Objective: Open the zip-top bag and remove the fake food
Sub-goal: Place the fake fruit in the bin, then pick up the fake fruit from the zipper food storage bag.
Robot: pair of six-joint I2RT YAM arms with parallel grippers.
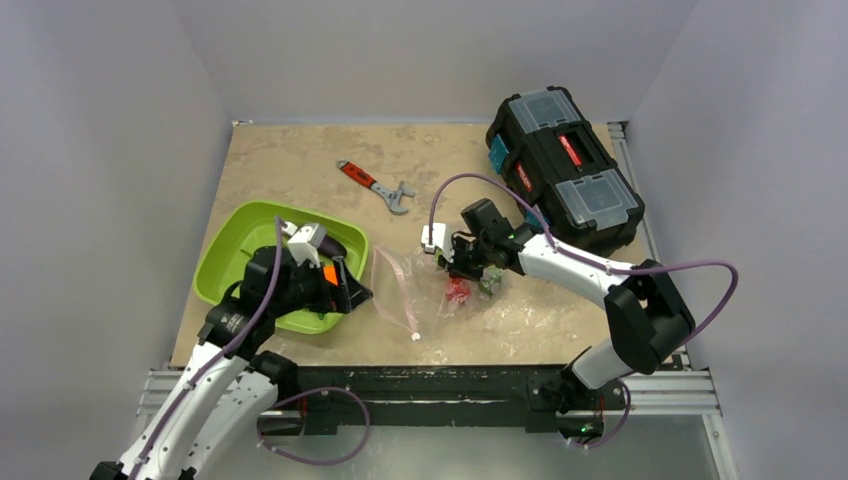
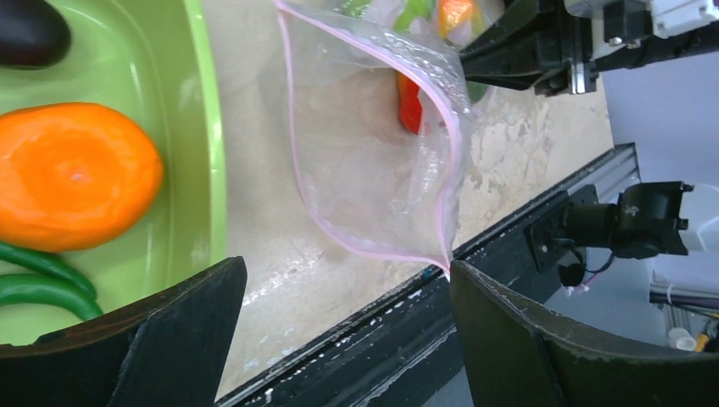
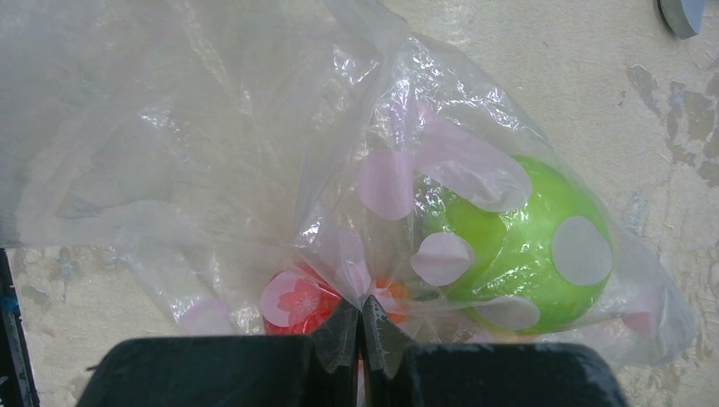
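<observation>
- Fingers (image 2: 169,339) of the left gripper (image 2: 346,284) stand spread wide and empty over the near edge of the tray (image 2: 202,127), facing the mouth of the bag (image 2: 373,170).
- The right gripper (image 3: 360,332) is pressed together on a fold of bag film, just beside the plain green ball and a red piece (image 3: 292,301).
- The bag lies on the table (image 1: 300,160) between the arms, its pink zip parted and gaping toward the left gripper. It looks open enough to enter.
- The food is split: orange (image 2: 72,174), eggplant (image 2: 30,30) and pods (image 2: 42,284) sit in the tray. The ball, the red piece and a few small bits are in the bag, near the right pinch.
- The step in hand is likely fetching the next piece.
- Enter through the middle of the mouth, low along the table, so neither finger snags the zip or pushes the opening shut.
- The right pinch should hold firm; tipping that end up a little would slide pieces toward the mouth and shorten the reach.
- Close on food alone, not film. The ball looks slick and round, so take it across its middle. The red piece seems the easier first pick.
- The wrench (image 1: 375,186) and toolbox (image 1: 565,165) lie well apart, out of the way.
</observation>
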